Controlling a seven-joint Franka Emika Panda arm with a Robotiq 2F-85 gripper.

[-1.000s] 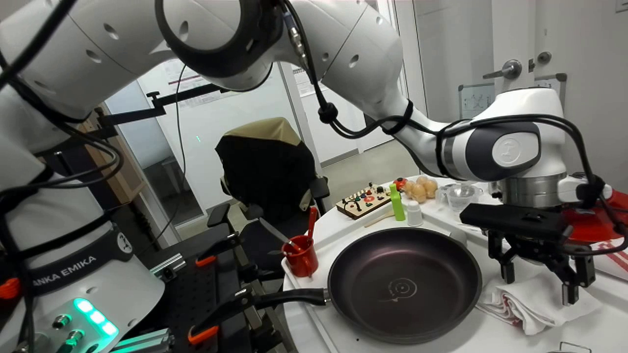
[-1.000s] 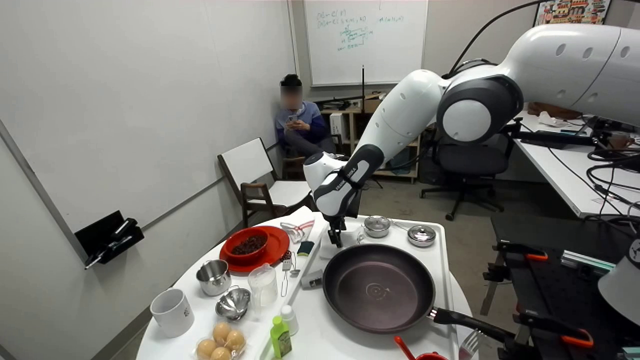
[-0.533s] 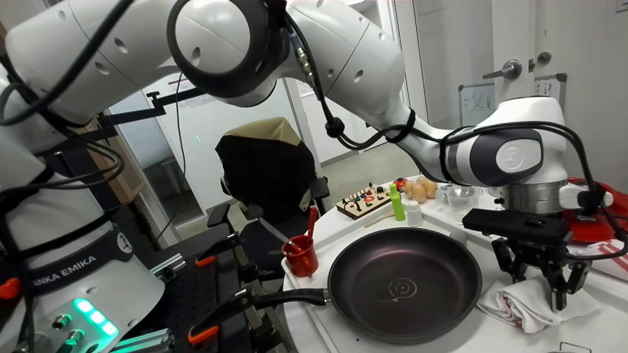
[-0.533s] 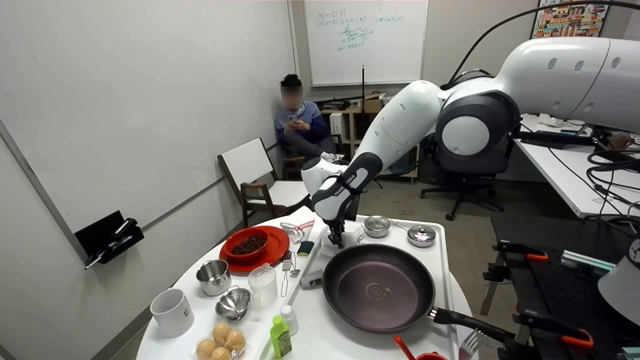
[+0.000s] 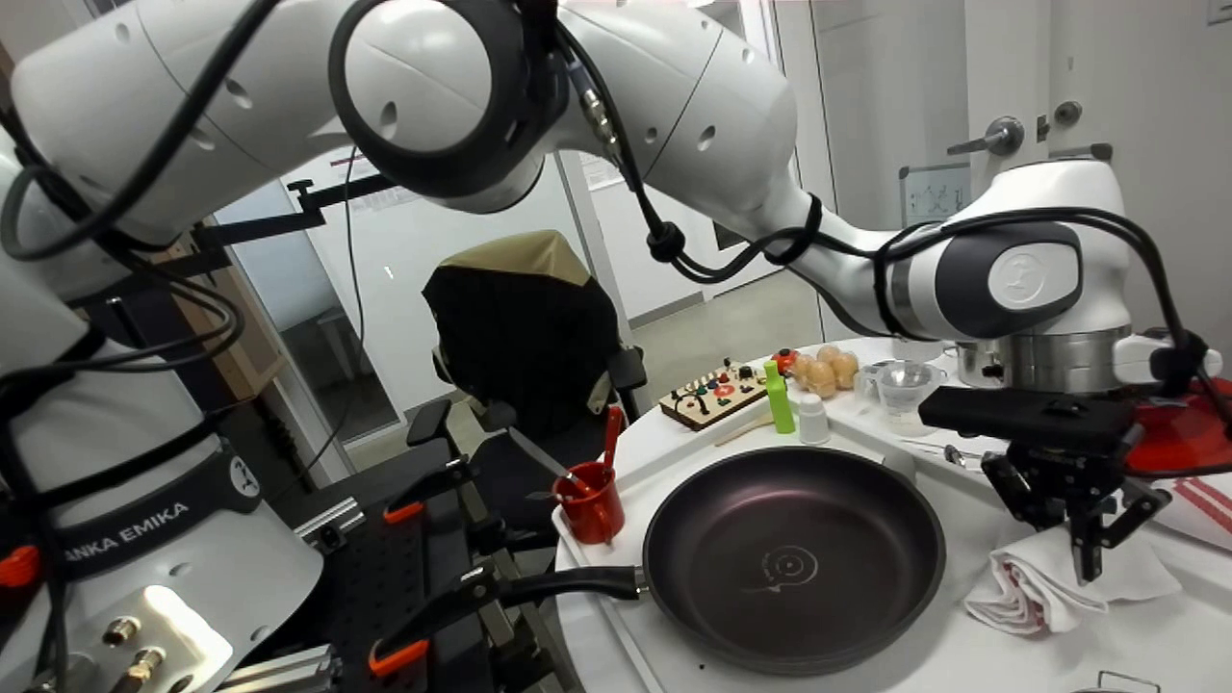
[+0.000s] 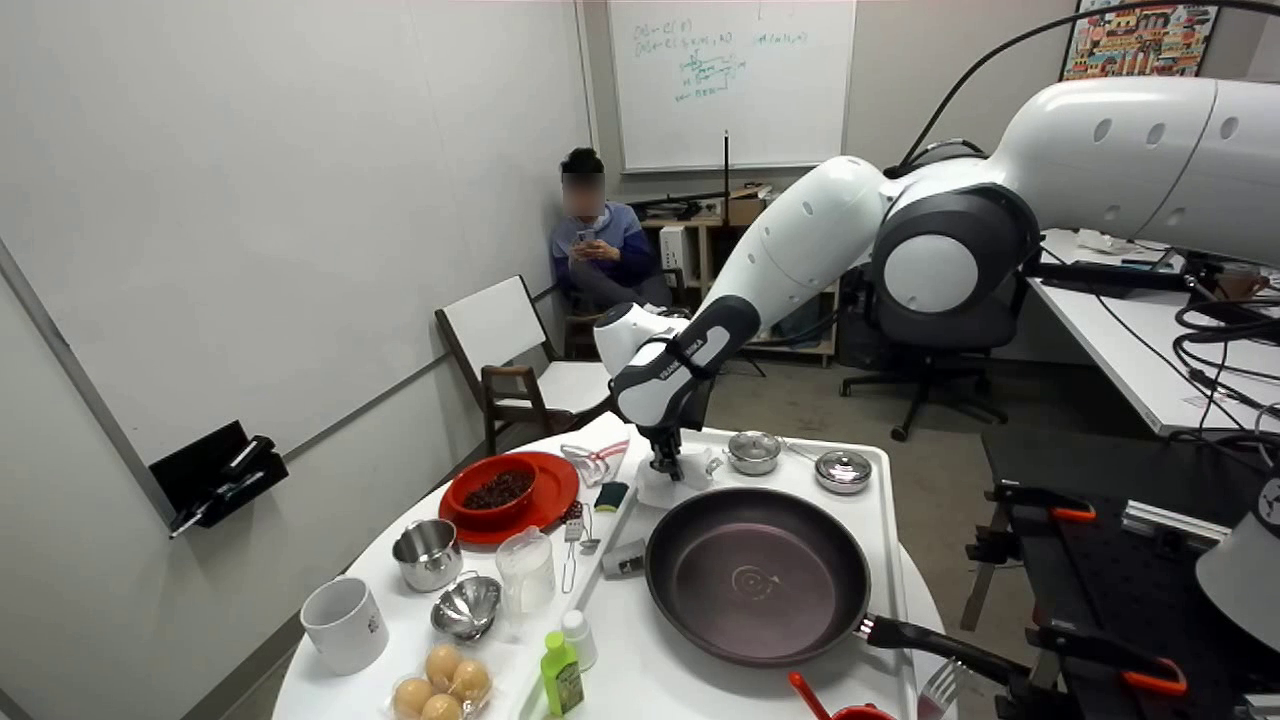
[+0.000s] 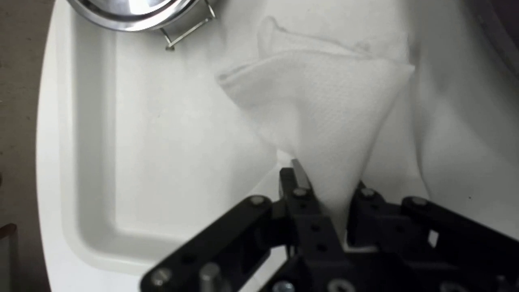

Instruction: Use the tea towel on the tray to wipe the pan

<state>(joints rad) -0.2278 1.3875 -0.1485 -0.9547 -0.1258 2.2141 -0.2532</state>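
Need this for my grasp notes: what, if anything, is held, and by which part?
The towel, by a bunched-up fold pinched between the fingers.

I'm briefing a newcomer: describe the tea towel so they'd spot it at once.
On the white tray, find the big black pan. Beside it is the tea towel, a white cloth. Unlike the red-striped cloth outside the tray, it's pinched in the gripper.

Hand point(image 7: 329, 182) now clamped on tea towel point(image 5: 1047, 579); towel shifted away from frying pan point(image 5: 794, 558); base lights point(image 5: 185, 621) turned from green to white.
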